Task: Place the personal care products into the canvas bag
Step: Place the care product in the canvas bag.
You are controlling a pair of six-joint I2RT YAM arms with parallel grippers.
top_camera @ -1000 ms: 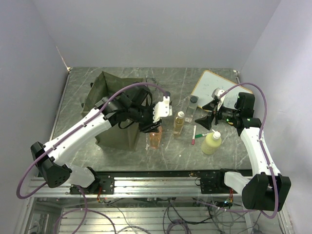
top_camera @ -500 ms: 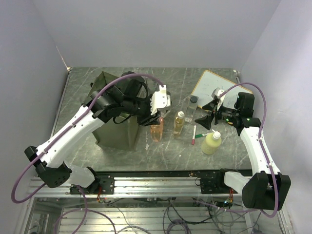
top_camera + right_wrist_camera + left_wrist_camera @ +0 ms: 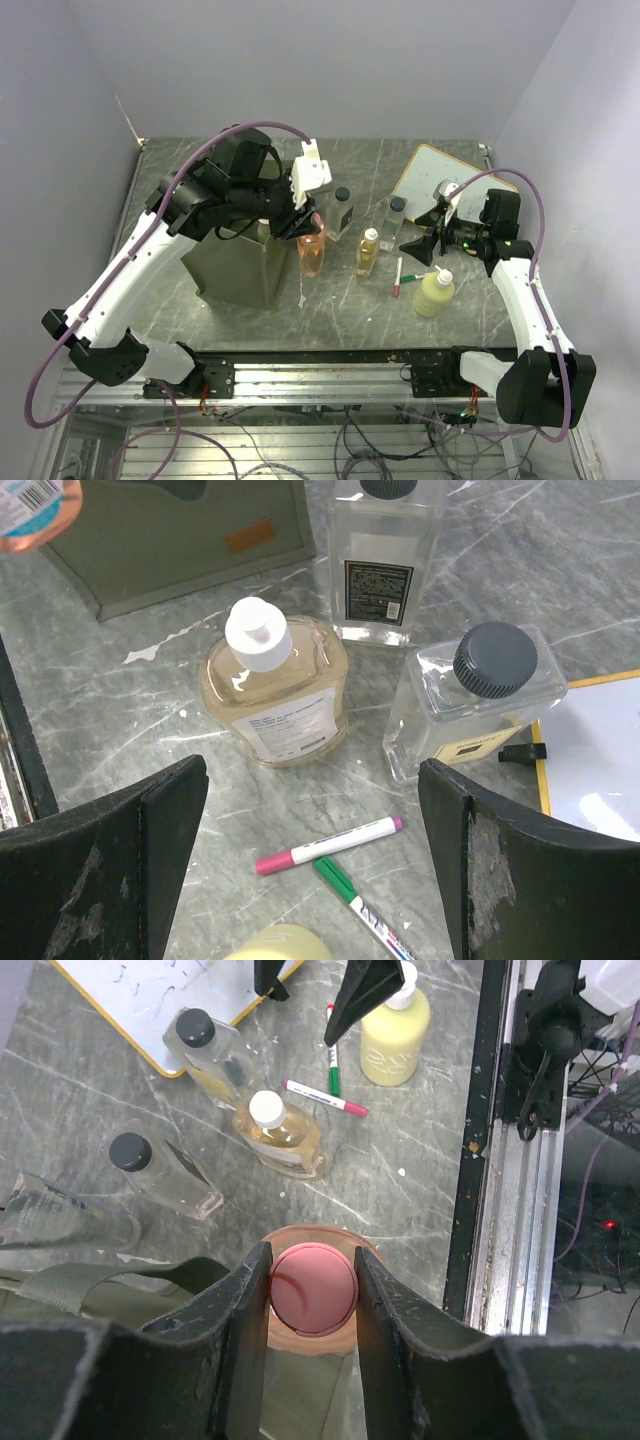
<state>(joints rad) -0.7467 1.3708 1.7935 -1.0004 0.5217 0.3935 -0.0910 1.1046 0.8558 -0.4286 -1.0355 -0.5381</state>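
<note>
While the left gripper (image 3: 312, 1260) hangs just beside the bag with a bottle in it, step in hand: carrying one product over to the canvas bag (image 3: 235, 268); the drop is not yet made.
Left gripper: closed on the pink cap of the orange bottle (image 3: 311, 253), one finger on each side, the bottle hanging upright below it and seemingly clear of the counter (image 3: 340, 312).
Where the bottle is: at the bag's right side, level with its upper edge, not over the opening; a strap handle lies just left of the fingers in the left wrist view.
Next move calls for: a shift leftward and a little higher until the bottle is over the mouth, then letting go. The mouth is mostly hidden under the arm from above, so how much room it offers cannot be told.
In the way: the bag's near wall and the loose strap, which the bottle's base could catch on and fold inward.
Right gripper (image 3: 425, 232): spread wide, holding nothing, hovering over the remaining bottles.
Left on the counter: an amber bottle (image 3: 275, 690) with a white cap, two clear bottles (image 3: 478, 705) with dark caps, and a pale yellow-green bottle (image 3: 435, 293), all standing apart from the bag.
Not for the bag: a red pen (image 3: 325, 846) and a green pen (image 3: 352, 890) lying between the bottles, and the whiteboard (image 3: 440, 178) behind them.
</note>
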